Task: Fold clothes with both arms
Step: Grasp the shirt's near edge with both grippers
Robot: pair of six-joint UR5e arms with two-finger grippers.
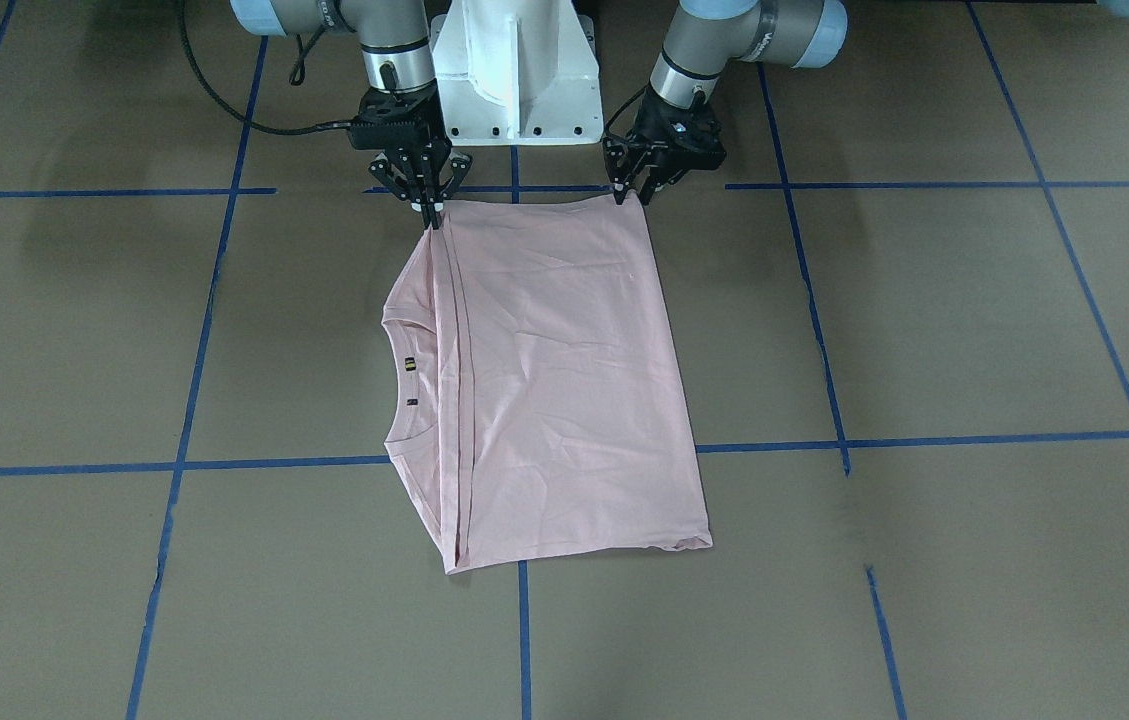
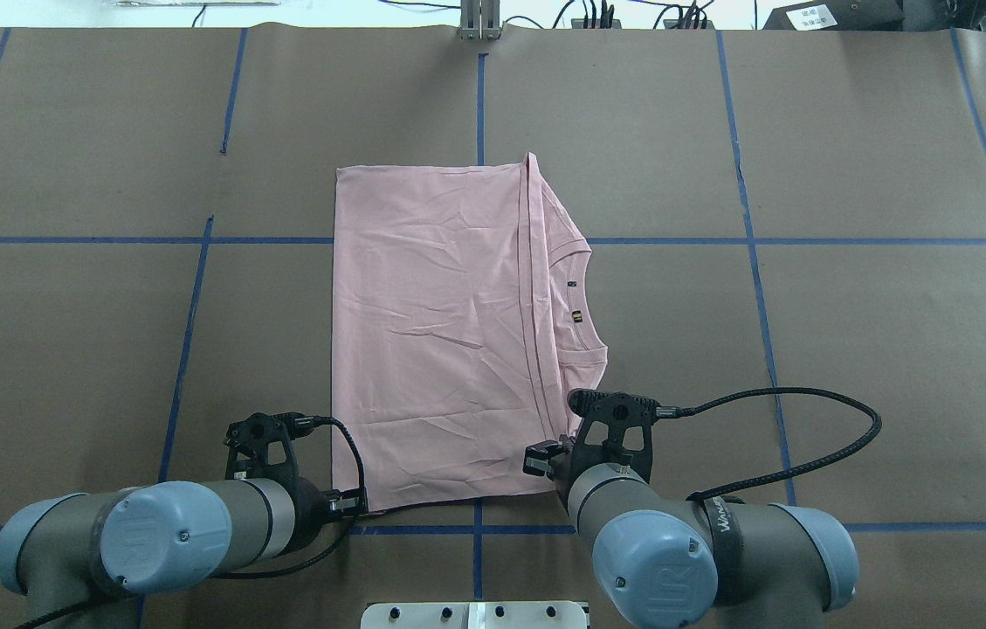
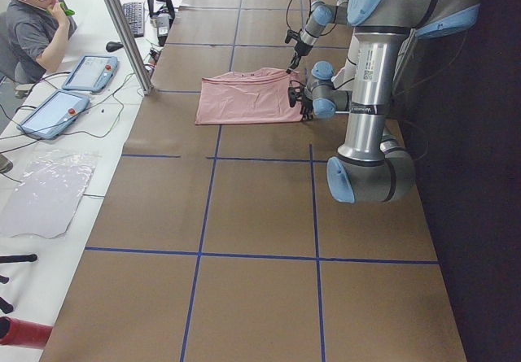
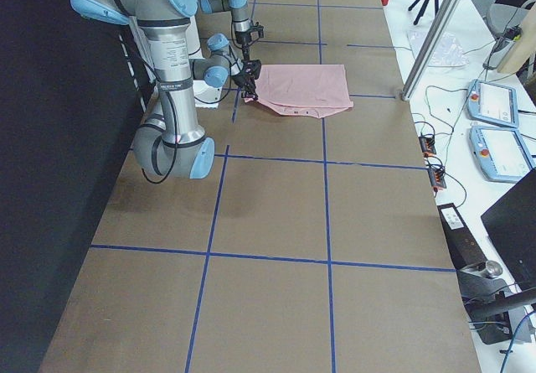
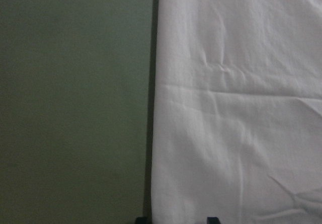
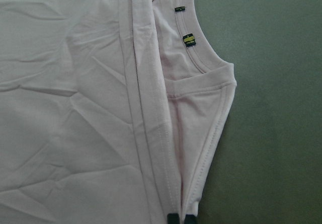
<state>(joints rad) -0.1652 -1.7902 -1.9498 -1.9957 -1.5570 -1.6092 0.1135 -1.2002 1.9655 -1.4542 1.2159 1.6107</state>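
The pale pink T-shirt lies flat on the brown table, folded into a rectangle with the collar side toward the robot's right; no print shows. It also shows in the overhead view. My right gripper is at the near corner by the folded hem, and in the right wrist view its tips are pinched together on the fabric edge. My left gripper is at the other near corner. In the left wrist view its tips stand wide apart, astride the shirt's edge.
The white pedestal base stands just behind the shirt's near edge. Blue tape lines cross the table. An operator and tablets are off the far side, beside a metal post.
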